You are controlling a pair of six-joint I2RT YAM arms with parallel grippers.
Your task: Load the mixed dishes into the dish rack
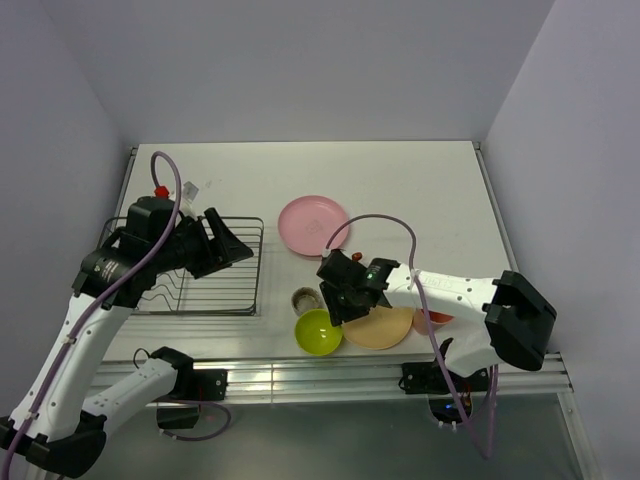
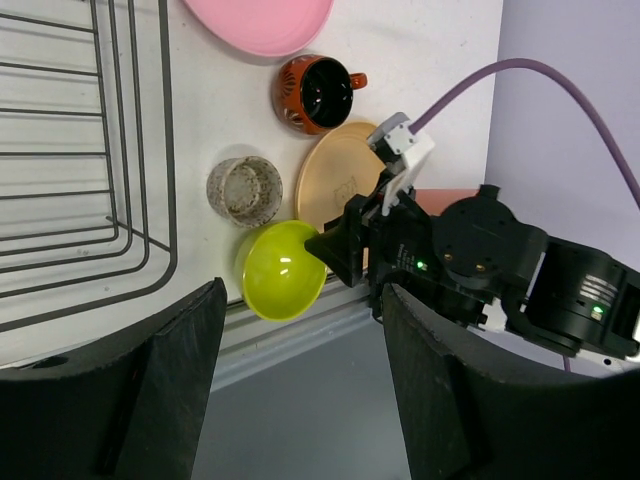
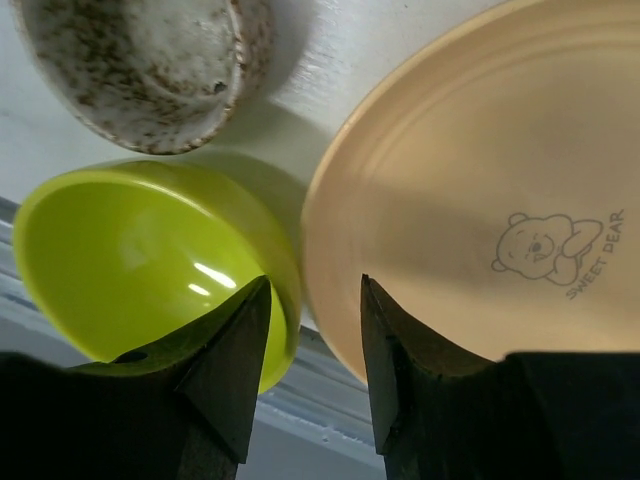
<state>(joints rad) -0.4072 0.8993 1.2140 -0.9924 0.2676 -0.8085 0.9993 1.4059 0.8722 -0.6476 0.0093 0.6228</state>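
Dish rack point(image 1: 256, 272) sits at the worktop's left edge with the spread-open left gripper point(image 1: 235, 250) over it, while by the front edge the right gripper point(image 3: 312, 285), fingers parted, straddles the lime-green bowl point(image 3: 130, 250) rim, its arm hiding most of the salmon-pink cup point(image 1: 437, 319).

A white table point(image 1: 400, 180) stands boxed in by pale lilac walls point(image 1: 300, 60), evenly lit, grey floor point(image 1: 330, 440) below.

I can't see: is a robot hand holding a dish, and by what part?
Nothing is held. The right gripper is open above the lime-green bowl and yellow-orange plate; the left gripper is open, empty.
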